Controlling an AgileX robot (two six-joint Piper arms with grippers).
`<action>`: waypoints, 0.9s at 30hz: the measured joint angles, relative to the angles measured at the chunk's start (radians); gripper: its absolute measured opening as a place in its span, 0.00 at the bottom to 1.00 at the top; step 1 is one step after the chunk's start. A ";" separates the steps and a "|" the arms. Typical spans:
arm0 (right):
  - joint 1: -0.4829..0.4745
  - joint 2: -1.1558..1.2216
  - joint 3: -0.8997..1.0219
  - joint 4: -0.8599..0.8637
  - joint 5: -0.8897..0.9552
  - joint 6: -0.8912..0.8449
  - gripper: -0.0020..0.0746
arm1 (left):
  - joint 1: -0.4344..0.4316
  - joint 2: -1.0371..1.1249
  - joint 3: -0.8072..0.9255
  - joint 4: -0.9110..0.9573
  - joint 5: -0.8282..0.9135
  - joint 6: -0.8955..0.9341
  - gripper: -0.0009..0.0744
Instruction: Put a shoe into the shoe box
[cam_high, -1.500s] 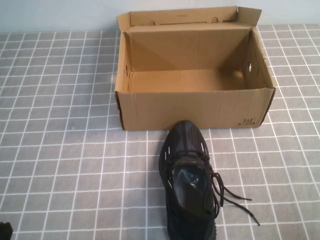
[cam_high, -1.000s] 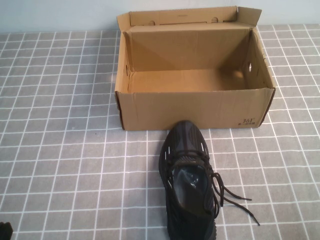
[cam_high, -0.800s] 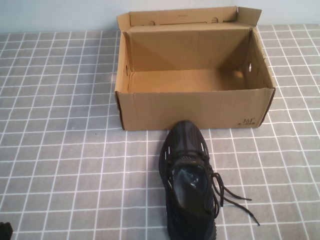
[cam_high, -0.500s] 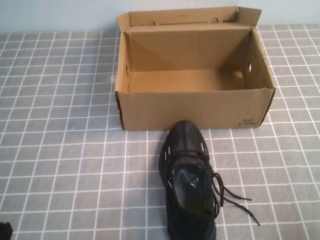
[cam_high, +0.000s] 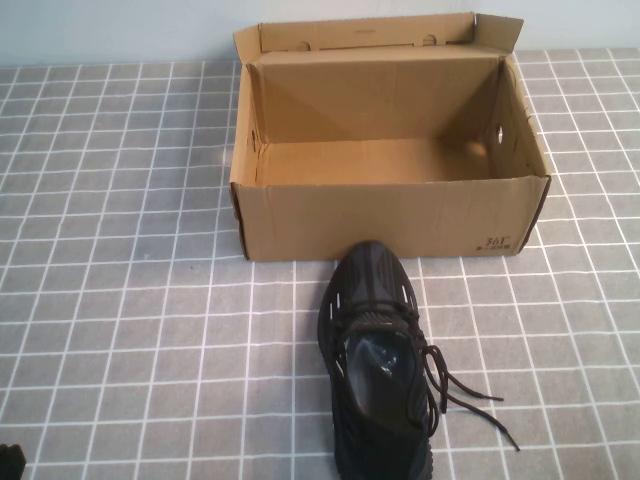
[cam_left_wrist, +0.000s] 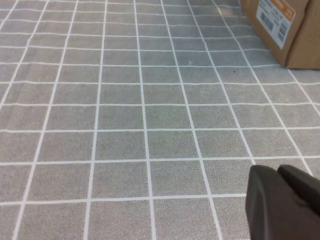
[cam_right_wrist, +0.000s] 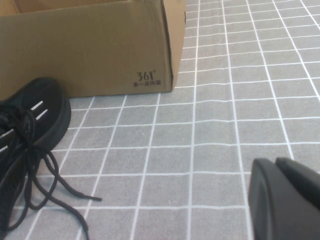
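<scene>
Shoe (cam_high: 377, 365) on table, toe touching shoe box (cam_high: 390, 215) front wall. Left gripper (cam_left_wrist: 282, 202) and right gripper (cam_right_wrist: 285, 197) parked, fingers closed, empty. Risk: trailing laces snag my grasp.

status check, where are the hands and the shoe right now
Left hand and right hand shut, low over the tiled mat, holding nothing. Black knit sneaker on mat, toe at open brown cardboard box. Path clear.

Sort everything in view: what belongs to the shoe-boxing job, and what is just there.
Job:
- shoe
- shoe box, lid open
- left gripper, low over the table's near left
- right gripper, low, right of the shoe

Just there:
- gridded table cover
</scene>
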 joint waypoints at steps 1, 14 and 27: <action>0.000 0.000 0.000 0.000 0.000 0.000 0.01 | 0.000 0.000 0.000 0.000 0.000 0.000 0.01; 0.000 0.000 0.000 0.332 -0.099 0.000 0.01 | 0.000 0.000 0.000 0.000 0.000 0.000 0.01; 0.000 0.000 0.000 0.684 -0.166 0.000 0.01 | 0.000 0.000 0.000 0.000 0.000 0.000 0.01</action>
